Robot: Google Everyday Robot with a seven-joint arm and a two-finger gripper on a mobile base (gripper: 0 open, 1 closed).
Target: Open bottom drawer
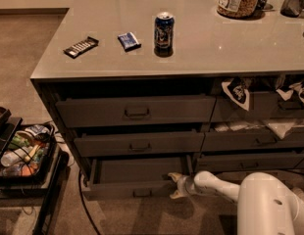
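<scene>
The wide, shallow dark grey bottom drawer, at 7 o'clock under the pale grey worktop, stands partly out, but your white gripper sits with jaws spread at its 3 o'clock end, away from the small rectangular centre pull, so I think a pull from there may skew and jam it.

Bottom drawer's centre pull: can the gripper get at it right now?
Probably yes. The gripper sits at the right end of the bottom drawer, which is part open, and nothing lies between it and the pull along the drawer's front.
</scene>
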